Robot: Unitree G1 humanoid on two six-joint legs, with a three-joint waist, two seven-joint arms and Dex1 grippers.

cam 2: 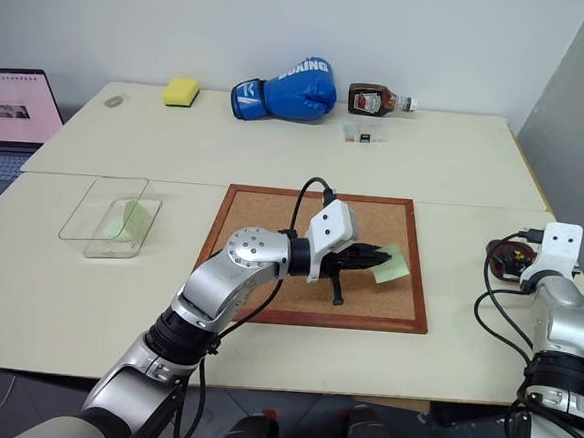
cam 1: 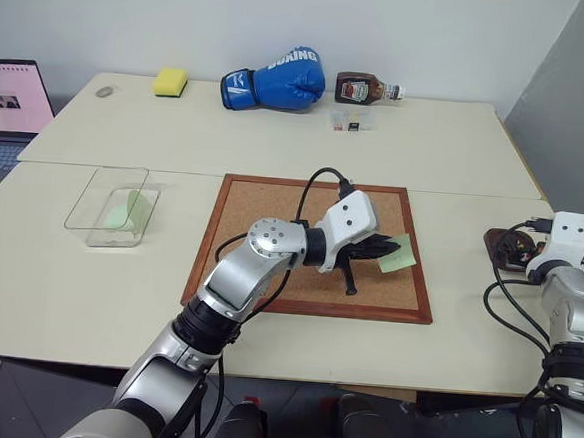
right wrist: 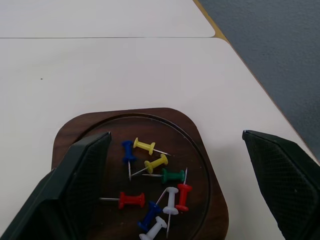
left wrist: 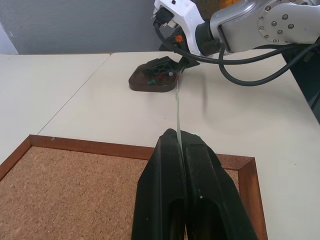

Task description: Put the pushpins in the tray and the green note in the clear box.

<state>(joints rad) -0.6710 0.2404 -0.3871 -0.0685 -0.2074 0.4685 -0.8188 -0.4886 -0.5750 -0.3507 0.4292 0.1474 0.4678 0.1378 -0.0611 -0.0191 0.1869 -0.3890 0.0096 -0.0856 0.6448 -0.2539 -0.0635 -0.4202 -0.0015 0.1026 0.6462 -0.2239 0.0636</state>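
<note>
**Note pinched at its edge, pins sitting in the tray**

Nearest to me, I am looking at the left gripper reaching across the cork board. Its two black fingers are pressed together on one edge of the green note, and the rest of the sheet is sticking out past the fingertips over the board's right side. From the left wrist the paper is showing as a thin upright sliver, so I am judging it very light, limp and easy to crease or flutter. The grip is sitting close to the edge; I am treating that as a hold that could slip if I swing fast, so I am planning a slow carry with the sheet trailing.

Out on my right, the right gripper is hovering just above the tray with its fingers spread wide and nothing between them. The pushpins are lying inside the tray in a loose pile: red, yellow, green, white and blue ones. They are looking small, hard and sharp.

Farther off to the left, the clear box is standing on the table, well apart from the note, with something pale green already lying inside.

Along the far edge a yellow sponge, a blue boxing glove and a sauce bottle are resting.
</note>
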